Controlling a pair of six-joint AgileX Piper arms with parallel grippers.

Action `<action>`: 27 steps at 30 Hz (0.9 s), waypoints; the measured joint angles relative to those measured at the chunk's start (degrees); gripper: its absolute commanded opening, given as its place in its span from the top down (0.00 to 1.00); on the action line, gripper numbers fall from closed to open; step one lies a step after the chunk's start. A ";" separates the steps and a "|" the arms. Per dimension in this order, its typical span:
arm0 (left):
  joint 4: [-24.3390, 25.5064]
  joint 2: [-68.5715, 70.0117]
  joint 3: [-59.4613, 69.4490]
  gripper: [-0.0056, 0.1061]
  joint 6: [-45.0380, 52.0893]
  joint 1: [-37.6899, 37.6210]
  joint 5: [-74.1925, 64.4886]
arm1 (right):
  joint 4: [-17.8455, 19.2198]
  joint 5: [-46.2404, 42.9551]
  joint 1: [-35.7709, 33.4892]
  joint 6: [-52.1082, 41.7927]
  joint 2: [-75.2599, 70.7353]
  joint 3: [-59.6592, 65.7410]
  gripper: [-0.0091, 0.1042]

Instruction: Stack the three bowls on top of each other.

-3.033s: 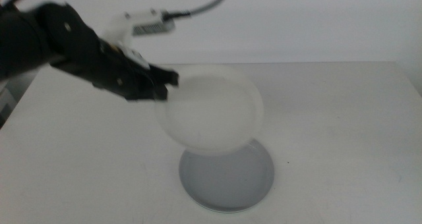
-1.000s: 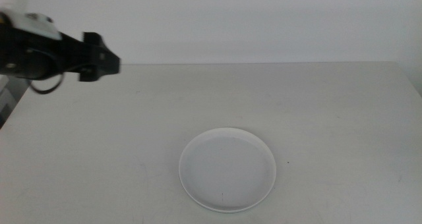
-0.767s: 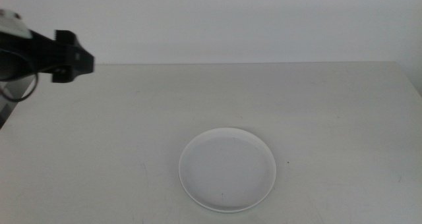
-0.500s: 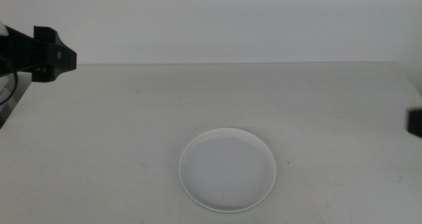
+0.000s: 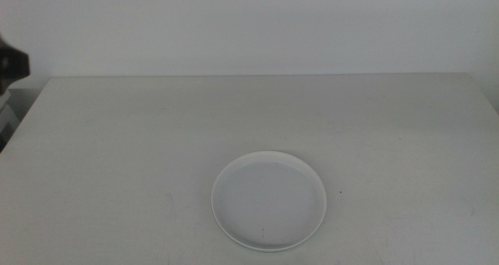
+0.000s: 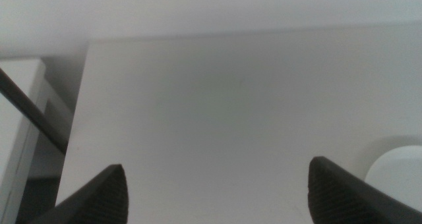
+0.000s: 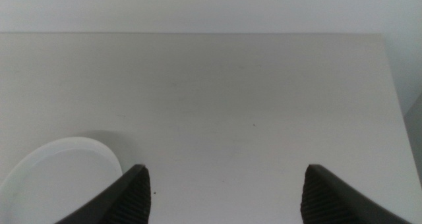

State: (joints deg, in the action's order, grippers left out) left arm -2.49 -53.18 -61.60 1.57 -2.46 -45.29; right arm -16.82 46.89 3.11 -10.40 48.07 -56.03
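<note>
A white bowl [image 5: 269, 201] lies flat at the front middle of the table [image 5: 390, 117]. The grey-blue and pale green bowls do not show; whatever lies beneath the white bowl is hidden. My left gripper [image 5: 11, 63] is only a dark tip at the far left edge of the middle view. In the left wrist view it [image 6: 221, 197] is open and empty, with the white bowl's rim [image 6: 399, 172] at the side. My right gripper [image 7: 231, 194] is open and empty in its wrist view, with the white bowl [image 7: 59, 174] off to one side. It is outside the middle view.
The pale table top runs back to a white wall. Its left edge [image 6: 76, 138] drops off beside a dark bar and a white stand [image 6: 20, 118]. Its right edge [image 7: 395, 105] shows in the right wrist view.
My left gripper let go of the white bowl over the grey-blue one and drew back left, almost out of view. A dark tip seen at the right edge half a second ago is gone.
</note>
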 measured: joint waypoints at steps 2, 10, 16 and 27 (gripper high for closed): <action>-0.76 4.26 3.81 0.04 0.71 0.04 2.28 | -2.66 -0.21 1.04 -2.83 -3.29 2.04 0.41; -4.55 21.76 25.53 0.04 2.61 0.04 15.40 | -5.63 -7.15 1.27 -11.96 -19.18 17.58 0.41; -6.66 32.66 39.01 0.04 4.21 0.04 22.05 | -5.47 -18.01 -4.61 -13.76 -25.59 30.72 0.41; -6.94 37.61 45.82 0.04 4.61 0.04 29.99 | -5.97 -32.62 -13.04 -15.37 -26.64 37.75 0.41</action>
State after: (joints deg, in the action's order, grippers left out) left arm -9.42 -15.57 -15.79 6.18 -2.42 -15.30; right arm -22.79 14.27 -9.93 -25.77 21.42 -18.28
